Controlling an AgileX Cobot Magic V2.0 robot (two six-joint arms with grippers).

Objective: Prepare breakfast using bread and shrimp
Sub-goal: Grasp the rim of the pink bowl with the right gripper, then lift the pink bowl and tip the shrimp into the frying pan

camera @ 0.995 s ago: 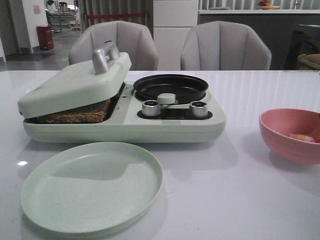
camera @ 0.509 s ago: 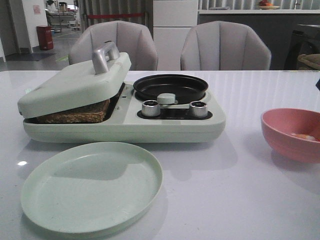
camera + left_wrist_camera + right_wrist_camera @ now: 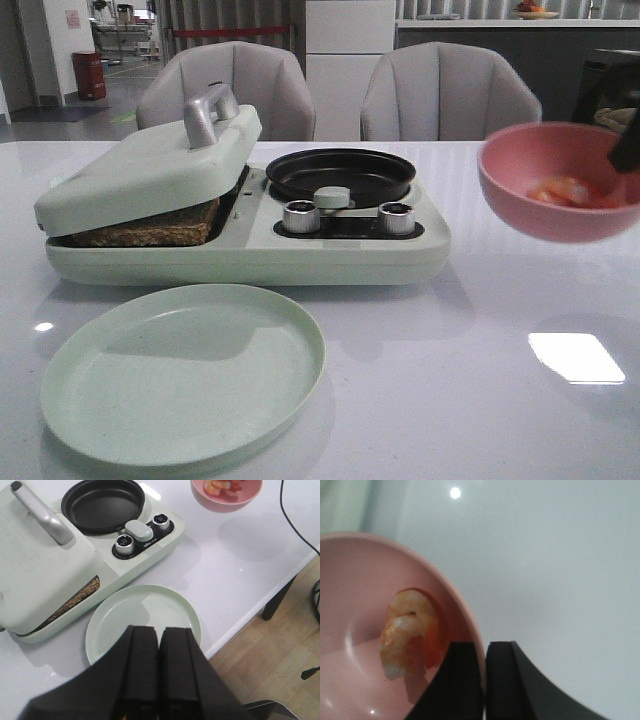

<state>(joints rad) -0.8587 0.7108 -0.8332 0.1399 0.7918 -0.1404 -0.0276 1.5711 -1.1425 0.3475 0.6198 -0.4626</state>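
My right gripper (image 3: 484,650) is shut on the rim of the pink bowl (image 3: 558,180) and holds it in the air, tilted, to the right of the appliance. The shrimp (image 3: 409,630) lie inside the bowl; they also show in the front view (image 3: 565,190) and the left wrist view (image 3: 222,486). The bread (image 3: 150,228) lies in the sandwich press under its half-lowered lid (image 3: 150,165); only its brown edge shows. My left gripper (image 3: 159,635) is shut and empty, above the pale green plate (image 3: 145,617).
The pale green breakfast maker (image 3: 250,215) holds a small black pan (image 3: 340,175) and two knobs. The green plate (image 3: 185,370) lies in front of it. The table edge (image 3: 260,610) runs near the plate. Two chairs stand behind the table.
The pink bowl has been lifted off the table and moved up and left, tilting so the shrimp show. The left gripper's earlier state was the same.
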